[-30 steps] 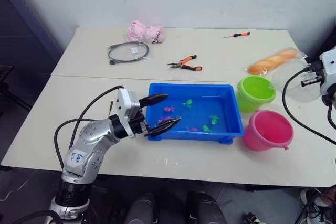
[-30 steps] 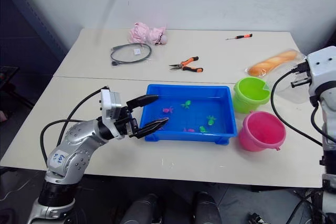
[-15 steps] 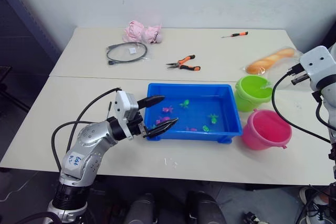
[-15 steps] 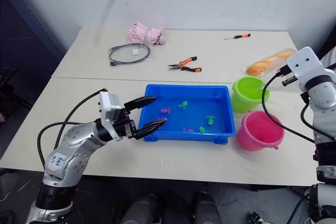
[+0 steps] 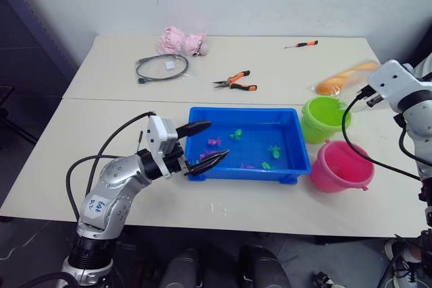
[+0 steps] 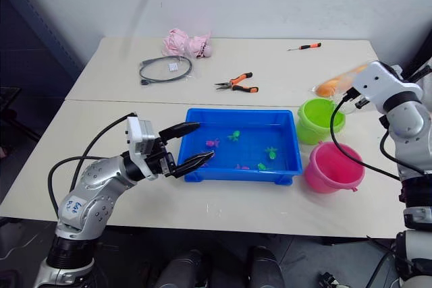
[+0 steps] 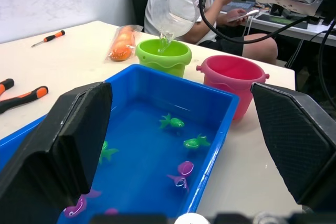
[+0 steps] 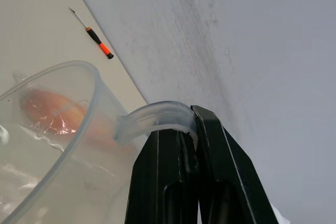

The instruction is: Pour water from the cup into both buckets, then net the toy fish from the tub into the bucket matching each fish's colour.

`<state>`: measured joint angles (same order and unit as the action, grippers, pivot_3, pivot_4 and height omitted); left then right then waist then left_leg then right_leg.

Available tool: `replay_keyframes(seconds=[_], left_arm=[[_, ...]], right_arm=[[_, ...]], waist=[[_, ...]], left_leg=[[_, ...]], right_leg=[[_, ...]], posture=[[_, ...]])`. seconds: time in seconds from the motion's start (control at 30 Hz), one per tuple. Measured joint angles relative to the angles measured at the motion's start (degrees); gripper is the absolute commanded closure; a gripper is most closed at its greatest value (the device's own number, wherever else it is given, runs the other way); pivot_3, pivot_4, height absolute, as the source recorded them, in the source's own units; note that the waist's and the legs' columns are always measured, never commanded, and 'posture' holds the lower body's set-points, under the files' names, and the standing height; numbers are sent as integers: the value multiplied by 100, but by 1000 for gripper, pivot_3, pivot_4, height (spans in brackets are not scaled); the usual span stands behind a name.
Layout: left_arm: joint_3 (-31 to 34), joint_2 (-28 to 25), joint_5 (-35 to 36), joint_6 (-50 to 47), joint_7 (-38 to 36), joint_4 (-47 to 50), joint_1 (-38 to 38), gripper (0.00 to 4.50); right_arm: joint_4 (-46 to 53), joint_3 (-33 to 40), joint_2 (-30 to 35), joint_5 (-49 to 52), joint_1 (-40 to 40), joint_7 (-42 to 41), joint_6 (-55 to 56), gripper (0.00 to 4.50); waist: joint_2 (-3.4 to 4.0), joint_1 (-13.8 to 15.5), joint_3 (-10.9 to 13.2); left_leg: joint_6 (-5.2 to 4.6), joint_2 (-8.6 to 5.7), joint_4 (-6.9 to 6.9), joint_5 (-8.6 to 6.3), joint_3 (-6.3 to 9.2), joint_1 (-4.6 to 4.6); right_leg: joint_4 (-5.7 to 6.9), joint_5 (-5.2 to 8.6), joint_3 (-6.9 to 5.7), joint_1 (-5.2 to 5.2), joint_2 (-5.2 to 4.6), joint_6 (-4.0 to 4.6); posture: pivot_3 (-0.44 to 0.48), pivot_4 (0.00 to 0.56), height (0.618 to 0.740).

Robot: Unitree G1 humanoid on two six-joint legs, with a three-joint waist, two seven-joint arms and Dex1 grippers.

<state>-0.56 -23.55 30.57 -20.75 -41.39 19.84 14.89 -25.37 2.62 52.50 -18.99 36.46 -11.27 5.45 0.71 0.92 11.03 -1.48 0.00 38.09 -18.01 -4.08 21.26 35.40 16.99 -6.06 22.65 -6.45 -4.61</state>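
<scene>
Off the near left corner of the tub (image 5: 247, 146), the left arm lay bent at the elbow over the desk (image 5: 101, 139), its forearm level and pointed toward the blue tray. The left pincer (image 5: 204, 145) stood open and empty, one black finger over the tub's left wall, the other beside its near corner. Just beyond those fingers, the shallow blue tub held water and several tiny toy fish (image 7: 171, 122), green ones and magenta ones scattered across its floor; the ones nearest the left pincer were partly cut off behind its fingers in the left wrist view.

Well beyond the left pincer, toward the back of the desk, lay a coiled cable (image 5: 162, 68), a pink cloth toy (image 5: 182, 41), orange-handled pliers (image 5: 236, 82) and a small screwdriver (image 5: 302, 44).

Past the tub's far right end stood the lime green bucket (image 5: 325, 118), and just beside it, nearer the front edge, the hot pink bucket (image 5: 343, 166). The right arm reached in from the right with its wrist raised above the green bucket. The right pincer (image 8: 181, 135) was clamped on the handle of the clear cup (image 7: 175, 11), which was tipped over, its lip down, with water running into the green bucket directly below. Through the cup's wall a wrapped bread loaf (image 5: 344, 77) showed blurred. A seated person (image 7: 220, 30) showed behind the buckets, mostly hidden.
</scene>
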Motion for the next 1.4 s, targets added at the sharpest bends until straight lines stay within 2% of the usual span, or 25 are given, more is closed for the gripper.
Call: replay_keyframes(seconds=[0.47,0.77,0.97,1.13,1.4], left_arm=[[3,-17,-57,83,-15,-24,0,0],[7,-16,-52,85,-32,-37,0,0],[15,-9,3,81,-132,-40,24,0],[32,-9,51,78,-196,-69,120,0],[151,-235,146,27,-513,-187,217,0]], right_arm=[[-1,-21,132,-513,-176,411,703,4480],[28,137,113,-264,-443,477,792,4480],[174,870,-295,851,-429,160,261,4480],[372,1652,-681,2485,-301,-625,-987,4480],[66,3423,-664,4019,-4,-382,-2698,4480]], waist=[[0,-28,0],[-1,-35,0],[-2,-40,1],[-2,-53,1],[-2,23,1]], left_leg=[[1,0,0,0,0,-1],[2,0,0,2,1,-1],[2,2,1,2,1,-2],[-2,2,1,4,3,0],[-9,2,-1,0,6,3]], right_leg=[[1,0,0,-1,0,0],[2,0,0,-1,0,0],[3,0,-1,-3,2,0],[5,-1,-2,-3,0,0],[2,-1,-7,-5,-2,0]], posture=[[0,150,740],[0,150,740],[0,150,740],[0,150,740],[0,150,740]])
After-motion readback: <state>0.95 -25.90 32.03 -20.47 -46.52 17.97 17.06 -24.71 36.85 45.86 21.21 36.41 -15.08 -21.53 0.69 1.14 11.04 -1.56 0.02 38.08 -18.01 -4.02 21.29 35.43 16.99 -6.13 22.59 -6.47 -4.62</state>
